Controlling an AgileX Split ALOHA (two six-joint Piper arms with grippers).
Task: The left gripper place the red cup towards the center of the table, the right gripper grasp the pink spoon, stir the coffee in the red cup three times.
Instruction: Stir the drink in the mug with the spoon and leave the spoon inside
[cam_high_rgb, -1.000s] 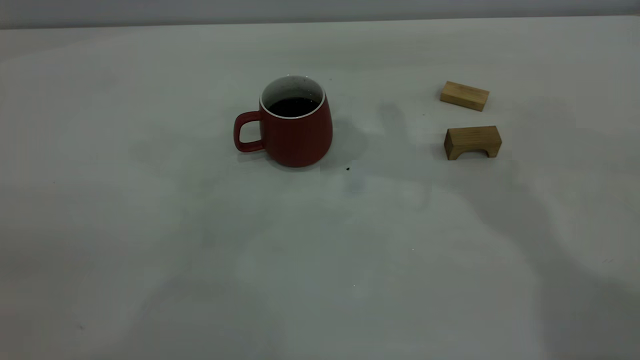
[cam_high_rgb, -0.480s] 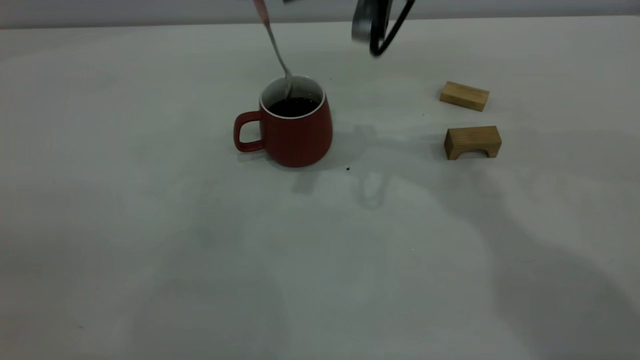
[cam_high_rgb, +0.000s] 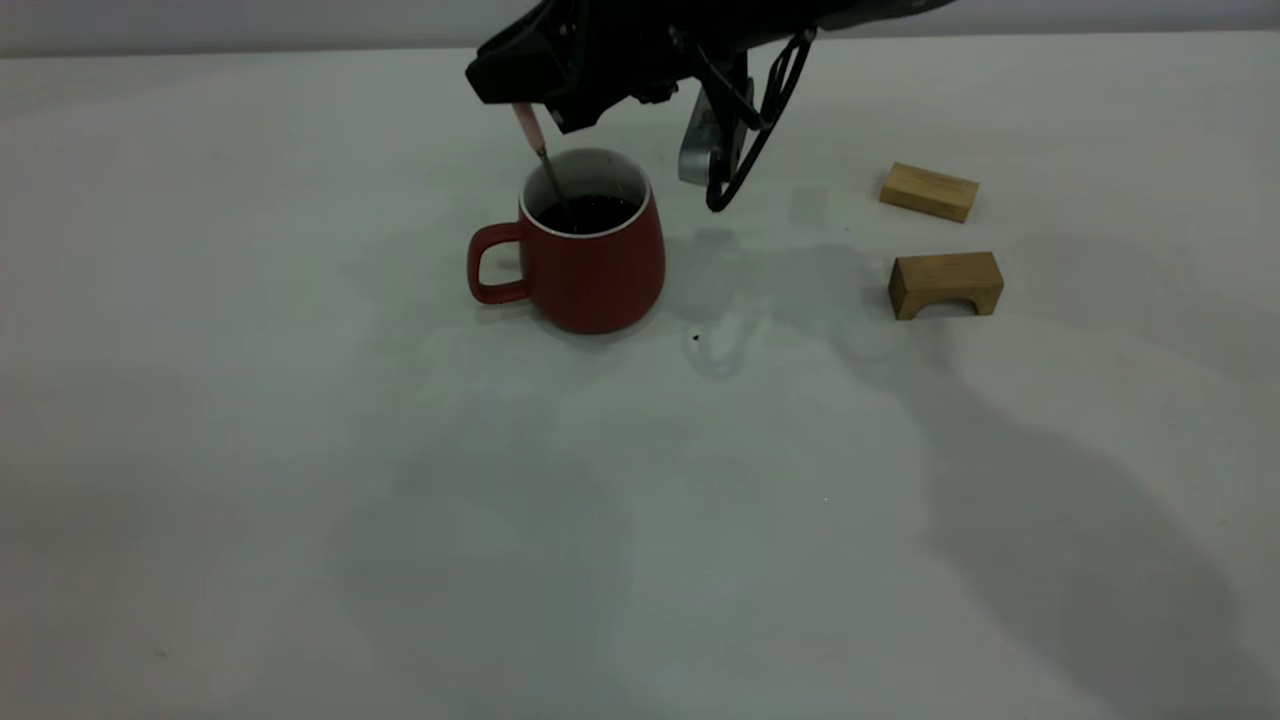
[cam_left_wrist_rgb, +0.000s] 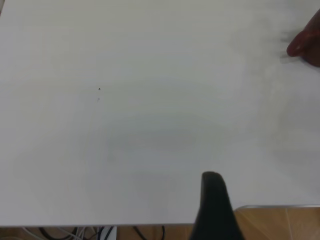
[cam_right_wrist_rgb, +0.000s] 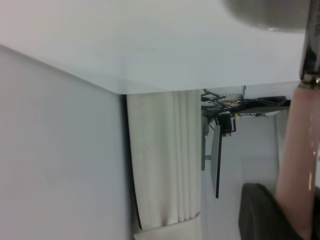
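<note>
The red cup (cam_high_rgb: 590, 265) stands upright on the table (cam_high_rgb: 300, 450), left of its middle, handle to the left, with dark coffee (cam_high_rgb: 586, 213) inside. My right gripper (cam_high_rgb: 522, 100) reaches in from the top, just above the cup's far left rim, and is shut on the pink spoon (cam_high_rgb: 528, 128). The spoon's grey neck slants down into the coffee. In the right wrist view the pink handle (cam_right_wrist_rgb: 297, 165) lies against a black finger (cam_right_wrist_rgb: 262, 215). A dark part of my left gripper (cam_left_wrist_rgb: 214, 205) hangs near the table's edge, far from the cup (cam_left_wrist_rgb: 307, 42).
Two tan wooden blocks lie at the right: a flat one (cam_high_rgb: 929, 191) and an arch-shaped one (cam_high_rgb: 945, 283). A black cable loop (cam_high_rgb: 745, 140) hangs from the right arm just right of the cup. A tiny dark speck (cam_high_rgb: 695, 338) sits near the cup's base.
The right arm has come down into view above the cup. The spoon has sunk lower, from just inside the rim into the coffee. The cup and blocks have not moved.
</note>
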